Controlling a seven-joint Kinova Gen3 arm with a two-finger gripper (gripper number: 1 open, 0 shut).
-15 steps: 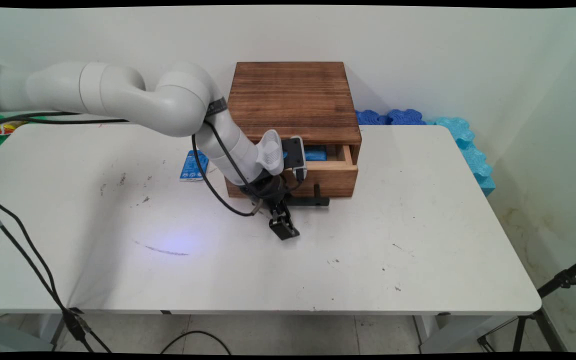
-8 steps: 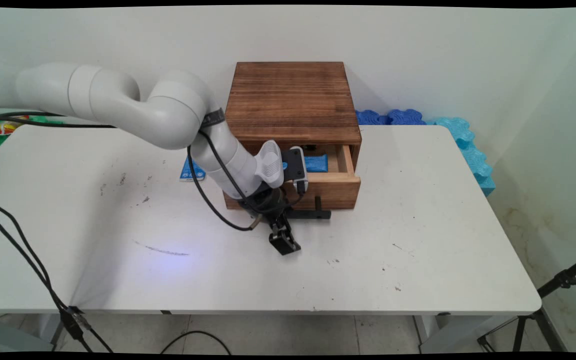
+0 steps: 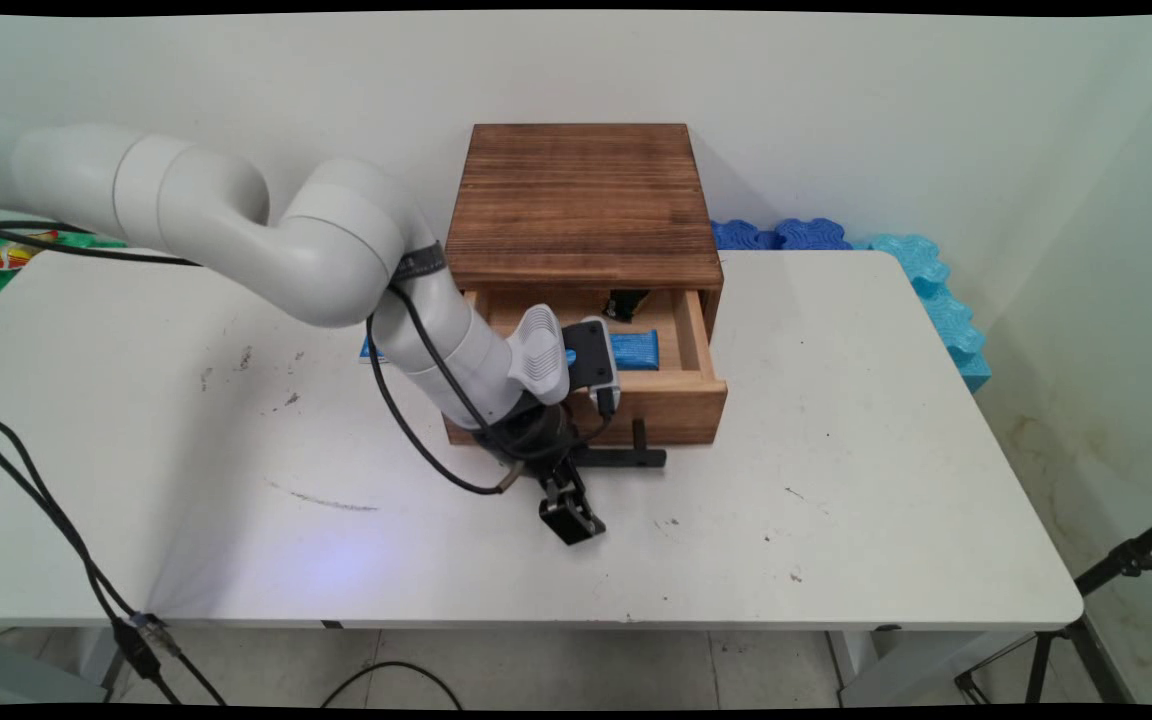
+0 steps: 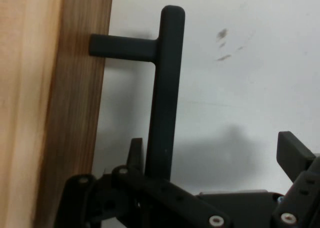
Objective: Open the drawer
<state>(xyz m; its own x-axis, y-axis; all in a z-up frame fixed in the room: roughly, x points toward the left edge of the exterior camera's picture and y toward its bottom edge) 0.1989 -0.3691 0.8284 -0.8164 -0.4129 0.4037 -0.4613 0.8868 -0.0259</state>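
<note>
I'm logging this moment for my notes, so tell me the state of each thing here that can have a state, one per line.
Drawer: pulled partway out of the wooden box.
Drawer handle: between the open fingers, one finger beside it.
Gripper: open, hooked around the handle bar.
Blue packet: lying flat inside the drawer.
Dark item: at the drawer's back, too small to identify.
Blue-and-white packet: on the table, mostly hidden behind the arm.
</note>
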